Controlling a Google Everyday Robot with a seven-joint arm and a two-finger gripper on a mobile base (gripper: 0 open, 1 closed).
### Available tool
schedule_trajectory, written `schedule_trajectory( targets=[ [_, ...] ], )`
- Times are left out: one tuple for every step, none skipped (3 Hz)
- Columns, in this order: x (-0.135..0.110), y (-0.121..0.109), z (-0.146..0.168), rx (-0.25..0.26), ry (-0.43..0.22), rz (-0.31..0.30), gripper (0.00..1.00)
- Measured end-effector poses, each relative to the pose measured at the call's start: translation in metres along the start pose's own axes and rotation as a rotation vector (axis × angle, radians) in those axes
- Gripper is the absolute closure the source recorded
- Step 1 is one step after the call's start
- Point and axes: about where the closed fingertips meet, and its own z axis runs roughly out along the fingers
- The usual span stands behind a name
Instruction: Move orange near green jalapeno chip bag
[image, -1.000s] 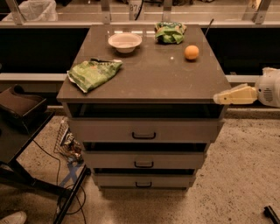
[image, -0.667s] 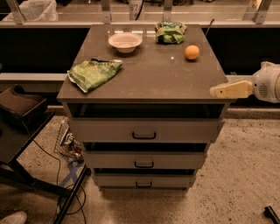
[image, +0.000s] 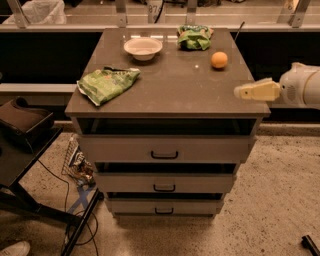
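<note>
Tool (image: 239, 92) level at right edge

The pincer (image: 241, 92) is on the move! It has slid up toward ten o'clock, leaving the desk's (image: 165, 95) front right corner. It now reaches in over the right edge, closer to the orange (image: 219, 60) at eleven o'clock.

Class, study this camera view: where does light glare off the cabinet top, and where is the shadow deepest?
Camera view: glare streaks on the cabinet top behind the white bowl, a small glint left of the orange; deepest shadow in the gap under the top; the gripper, by the top's right edge, is brightly lit.
</note>
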Motion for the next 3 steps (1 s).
schedule_trajectory(
  targets=[
    [-0.039,-0.006,0.048,-0.027,-0.097,-0.009,0.0],
    [-0.075,-0.012,0.093,-0.036,-0.156,-0.019,0.0],
    [-0.092,-0.009,0.137,-0.053,-0.164,-0.017,0.0]
  ],
)
